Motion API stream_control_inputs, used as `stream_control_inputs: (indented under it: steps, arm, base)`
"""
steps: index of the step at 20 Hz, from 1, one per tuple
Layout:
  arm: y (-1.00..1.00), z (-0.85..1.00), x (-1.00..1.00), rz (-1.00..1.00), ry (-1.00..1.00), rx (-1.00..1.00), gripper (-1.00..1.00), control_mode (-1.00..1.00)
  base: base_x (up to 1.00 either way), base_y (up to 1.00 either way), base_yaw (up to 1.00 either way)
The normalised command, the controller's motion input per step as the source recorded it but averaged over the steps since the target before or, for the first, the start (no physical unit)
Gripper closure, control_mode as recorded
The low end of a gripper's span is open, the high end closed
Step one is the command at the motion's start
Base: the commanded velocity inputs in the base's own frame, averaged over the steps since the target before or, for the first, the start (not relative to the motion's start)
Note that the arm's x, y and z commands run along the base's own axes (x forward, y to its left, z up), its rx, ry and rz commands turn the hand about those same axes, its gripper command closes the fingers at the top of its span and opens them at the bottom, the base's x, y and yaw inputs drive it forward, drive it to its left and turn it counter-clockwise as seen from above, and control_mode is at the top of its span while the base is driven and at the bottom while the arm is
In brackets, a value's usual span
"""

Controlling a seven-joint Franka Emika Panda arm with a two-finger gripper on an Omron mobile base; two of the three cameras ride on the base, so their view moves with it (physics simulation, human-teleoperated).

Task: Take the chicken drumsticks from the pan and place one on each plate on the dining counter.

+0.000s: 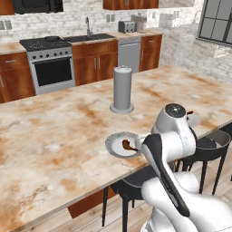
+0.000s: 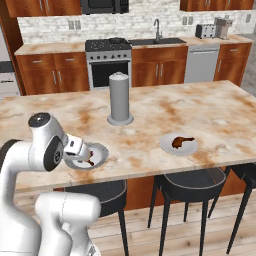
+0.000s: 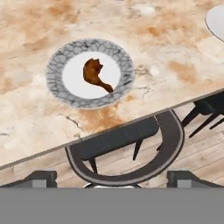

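I see one chicken drumstick (image 3: 96, 74) lying inside the near plate (image 3: 57, 85), its thin end pointing toward the bench edge. That plate sits close to the front edge of the bench (image 1: 54, 136), above a black stool (image 3: 131, 144). The second drumstick (image 2: 182, 141) rests on the other plate (image 2: 167, 146), further along the same front edge to my right and well apart from the first. Between and behind the two plates stands a tall grey cylinder (image 2: 119, 97) on a round base. My claw (image 3: 111, 177) is released, its two dark tips spread wide and holding nothing, poised off the bench edge over the stool. Beyond the bench I see the stove (image 2: 109, 62) among wooden cabinets.
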Motion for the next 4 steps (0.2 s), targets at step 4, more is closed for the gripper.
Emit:
stream_control_inputs:
  steps: [4]
  arm:
    - [-0.29,0.11,-0.68,0.16,-0.16,-0.03,-1.0,-1.0]
  base:
    - [0.0,0.0,0.0]
